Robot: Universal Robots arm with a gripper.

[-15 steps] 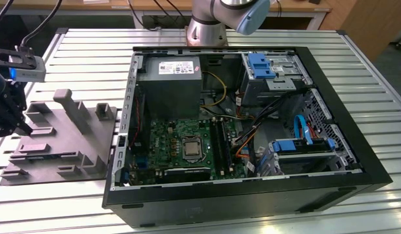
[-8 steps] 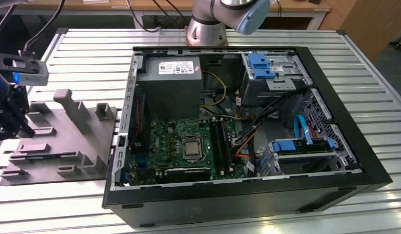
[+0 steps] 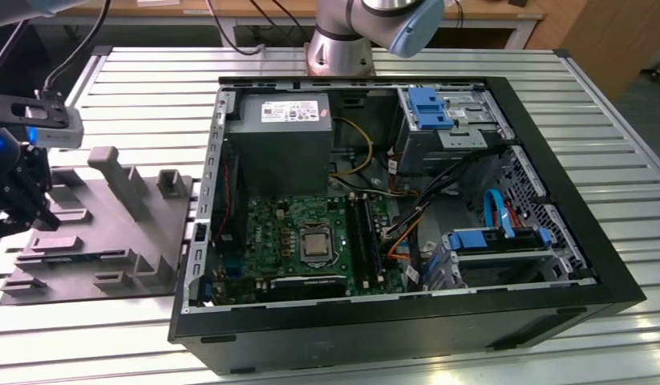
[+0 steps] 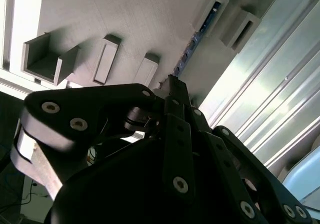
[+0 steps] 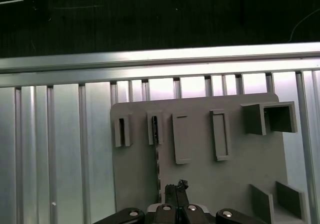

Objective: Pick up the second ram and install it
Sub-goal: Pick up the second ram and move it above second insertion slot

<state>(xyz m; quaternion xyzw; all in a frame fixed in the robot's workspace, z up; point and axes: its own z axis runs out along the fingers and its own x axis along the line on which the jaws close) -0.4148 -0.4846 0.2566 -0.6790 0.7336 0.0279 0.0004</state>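
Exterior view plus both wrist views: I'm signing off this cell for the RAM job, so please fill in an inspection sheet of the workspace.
Surface: slatted aluminium table, carrying everything.
Job's things: second ram sits in the grey fixture tray; the open computer case with its motherboard stands to the exterior view's right of the tray.
Clutter: nothing seen.
Grippers: gripper shut, holding nothing, over the tray, with its tips near one end of the ram.
Cables: yellow wires and a blue flat cable inside the case; black cables beside the arm base.
Surroundings: wooden bench behind the table.
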